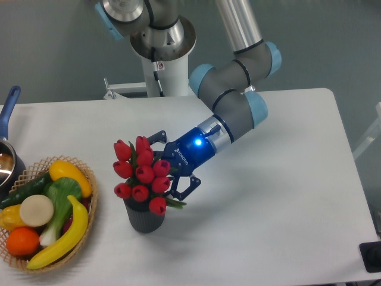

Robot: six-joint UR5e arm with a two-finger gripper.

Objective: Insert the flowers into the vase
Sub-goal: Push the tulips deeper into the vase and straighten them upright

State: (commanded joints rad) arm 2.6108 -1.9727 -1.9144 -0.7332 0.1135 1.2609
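Just left of end effector, flowers

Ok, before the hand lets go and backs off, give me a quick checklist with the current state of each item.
1. Flowers sit over the vase mouth: ok, the bunch rises straight out of its top.
2. Stems seated inside: cannot tell, blooms and leaves hide the mouth.
3. Vase upright on the table: ok.
4. Hand released: cannot tell, fingers look spread, but contact with the stems is hidden behind the blooms.
5. Retreat path up and right: ok, bare table there.
6. Fruit basket apart from the vase: ok, gap visible.
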